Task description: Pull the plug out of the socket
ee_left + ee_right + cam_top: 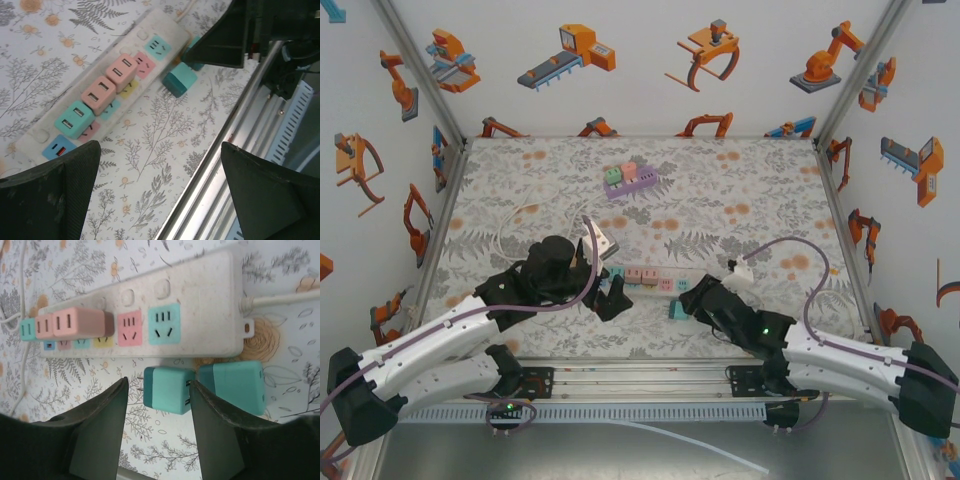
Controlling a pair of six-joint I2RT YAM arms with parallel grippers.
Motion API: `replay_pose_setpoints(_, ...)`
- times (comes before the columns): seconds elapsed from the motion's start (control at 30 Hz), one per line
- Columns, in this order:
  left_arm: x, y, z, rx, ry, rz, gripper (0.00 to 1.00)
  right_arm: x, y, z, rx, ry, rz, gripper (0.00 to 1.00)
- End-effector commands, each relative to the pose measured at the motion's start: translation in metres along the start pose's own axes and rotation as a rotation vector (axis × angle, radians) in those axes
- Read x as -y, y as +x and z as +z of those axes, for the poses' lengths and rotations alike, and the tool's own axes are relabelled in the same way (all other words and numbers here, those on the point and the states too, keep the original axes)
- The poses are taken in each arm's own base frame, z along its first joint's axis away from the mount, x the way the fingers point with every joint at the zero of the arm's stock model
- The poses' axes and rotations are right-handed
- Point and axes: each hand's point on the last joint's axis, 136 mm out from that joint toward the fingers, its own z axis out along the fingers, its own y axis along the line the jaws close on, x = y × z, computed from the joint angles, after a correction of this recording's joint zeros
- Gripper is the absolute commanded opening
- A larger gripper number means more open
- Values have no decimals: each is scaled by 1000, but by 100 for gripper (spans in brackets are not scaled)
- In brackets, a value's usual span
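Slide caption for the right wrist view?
Right hand open astride an unplugged teal plug lying beside the power strip; three plugs sit socketed.

The top external camera looks down from high behind the near edge over the whole counter (740, 190). The left wrist camera hangs close above the power strip (145, 36), looking between its fingers (50, 200); the right wrist camera sits even nearer. Both share the strip and a teal plug (167, 390).

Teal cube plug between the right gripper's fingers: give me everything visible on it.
Smooth teal plastic cube plug, darker band at one end, unplugged. It lies on the floral table cover beside the white power strip, apart from it, between the open fingers of the right gripper, a gap showing on one side. A second teal plug lies next to it.
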Motion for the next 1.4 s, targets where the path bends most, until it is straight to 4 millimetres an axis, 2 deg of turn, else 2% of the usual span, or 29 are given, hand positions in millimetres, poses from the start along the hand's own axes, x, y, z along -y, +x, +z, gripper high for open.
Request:
replay_pose_setpoints(0.0,-15,-5,-5,19,-99,-11,98,-14,-35,-13,130,16,-150,51)
replay_pose_setpoints(0.13,-27,-9,-9,45,-172,-42,98,-33,-63,-23,234,17,-343,65)
replay_pose_setpoints(0.27,-48,-10,-15,64,-287,-78,98,-68,-77,-27,297,-56,-651,75)
replay_pose_setpoints(0.4,-75,-9,-23,81,-408,-160,98,-105,-67,-23,309,-188,-996,77)
replay_pose_setpoints(0.5,-93,-5,-27,86,-451,-245,99,-125,-55,-19,296,-287,-1190,77)
replay_pose_setpoints(0.67,-118,10,-31,69,-497,-360,99,-143,-27,-9,158,-510,-1413,78)
replay_pose_setpoints(0.77,-131,22,-29,32,-513,-429,99,-146,-11,-4,27,-632,-1467,77)
replay_pose_setpoints(0.9,-147,33,-29,7,-559,-488,99,-153,-1,4,-92,-751,-1460,76)
replay_pose_setpoints(1.07,-163,46,-23,-25,-573,-546,99,-150,5,32,-175,-753,-1455,72)
replay_pose_setpoints(1.37,-186,69,-1,-117,-598,-613,98,-142,25,64,-298,-794,-1435,67)
